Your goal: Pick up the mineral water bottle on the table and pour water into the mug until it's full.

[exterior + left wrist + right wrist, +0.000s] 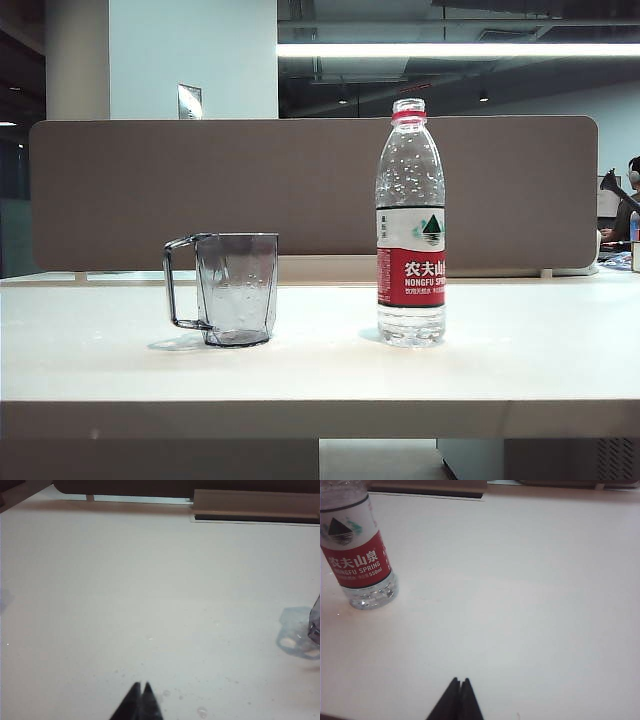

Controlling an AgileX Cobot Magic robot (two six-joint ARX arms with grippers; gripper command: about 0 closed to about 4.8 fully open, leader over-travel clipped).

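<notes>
Two claws parked at near table (520,370) edge, both pressed together, pinching nothing: left gripper (140,689), right gripper (459,682). From right claw I read mineral water bottle (358,555) at about 11 o'clock, apart, long axis upright. Right arm nearer bottle, my pick for grab. From left claw, mug (316,622) barely clips frame at about 2 o'clock. Exterior view alone shows both together: mug (230,288) at bottle's (410,230) 9 o'clock, handle facing away, cap off; arms unseen there.
</notes>
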